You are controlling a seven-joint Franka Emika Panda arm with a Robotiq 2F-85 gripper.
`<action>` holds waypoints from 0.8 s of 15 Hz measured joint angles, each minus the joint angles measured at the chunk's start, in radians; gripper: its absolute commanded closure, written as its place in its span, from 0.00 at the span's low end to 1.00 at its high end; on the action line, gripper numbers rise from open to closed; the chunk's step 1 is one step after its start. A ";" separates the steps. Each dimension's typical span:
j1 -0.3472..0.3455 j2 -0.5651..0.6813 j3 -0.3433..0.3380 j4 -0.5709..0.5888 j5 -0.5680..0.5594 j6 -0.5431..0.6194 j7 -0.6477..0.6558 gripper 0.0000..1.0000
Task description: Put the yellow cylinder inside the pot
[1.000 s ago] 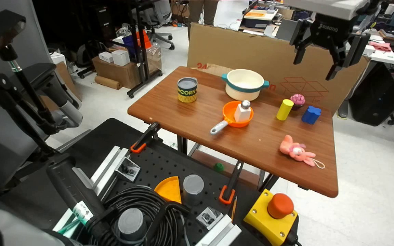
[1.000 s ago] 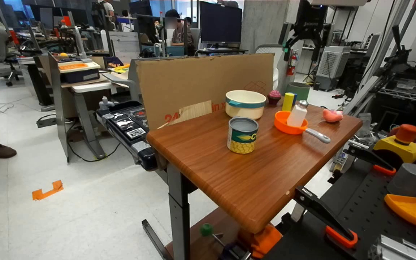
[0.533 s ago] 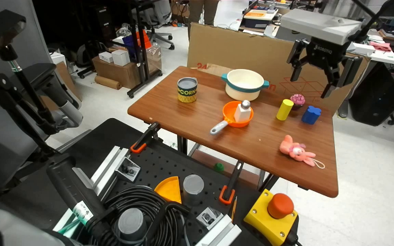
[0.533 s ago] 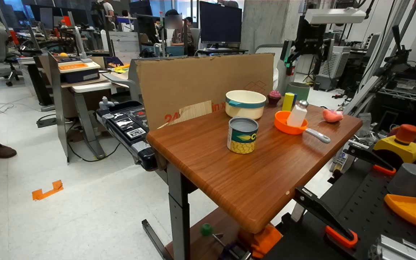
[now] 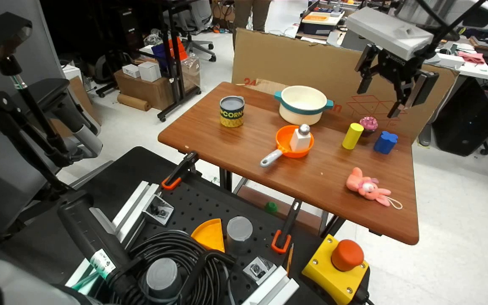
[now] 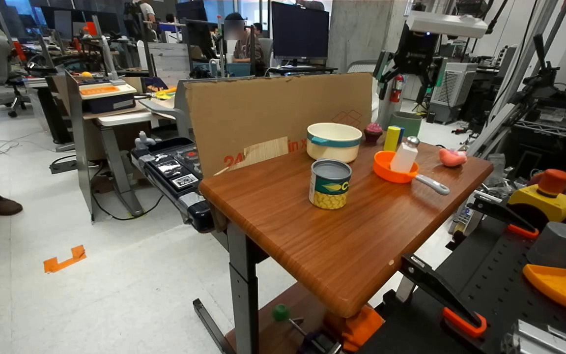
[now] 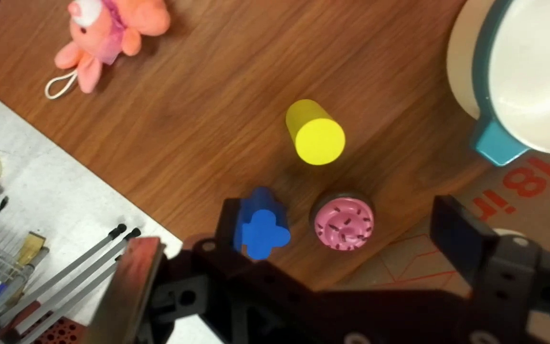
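Note:
The yellow cylinder (image 5: 352, 136) stands upright on the table's right part, beside a cupcake and a blue block. It also shows in an exterior view (image 6: 391, 138) and near the middle of the wrist view (image 7: 317, 134). The pot (image 5: 299, 117) is a cream-white vessel with a teal rim and handles, at the table's back edge by the cardboard. It shows in an exterior view (image 6: 333, 153) and at the right of the wrist view (image 7: 482, 57). My gripper (image 5: 378, 101) is open and empty, pointing almost straight down, above the cupcake and cylinder. Its fingers also show in the wrist view (image 7: 337, 215).
A pink cupcake (image 7: 344, 223) and a blue block (image 7: 265, 234) stand close to the cylinder. An orange pan (image 5: 283, 137) holds a white shaker (image 5: 300, 140). A corn can (image 5: 231, 114) and a pink plush toy (image 5: 369, 187) are on the table. A cardboard sheet (image 5: 311, 59) stands along the back.
My gripper has come down toward the table and turned a little, staying open. It has also shifted a little to the left in both exterior views. The objects on the table have not moved.

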 measured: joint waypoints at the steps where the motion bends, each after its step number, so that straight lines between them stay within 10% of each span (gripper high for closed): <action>1: 0.000 0.000 0.004 0.000 0.025 0.001 0.000 0.00; 12: 0.001 0.008 0.007 -0.041 0.045 0.014 0.003 0.00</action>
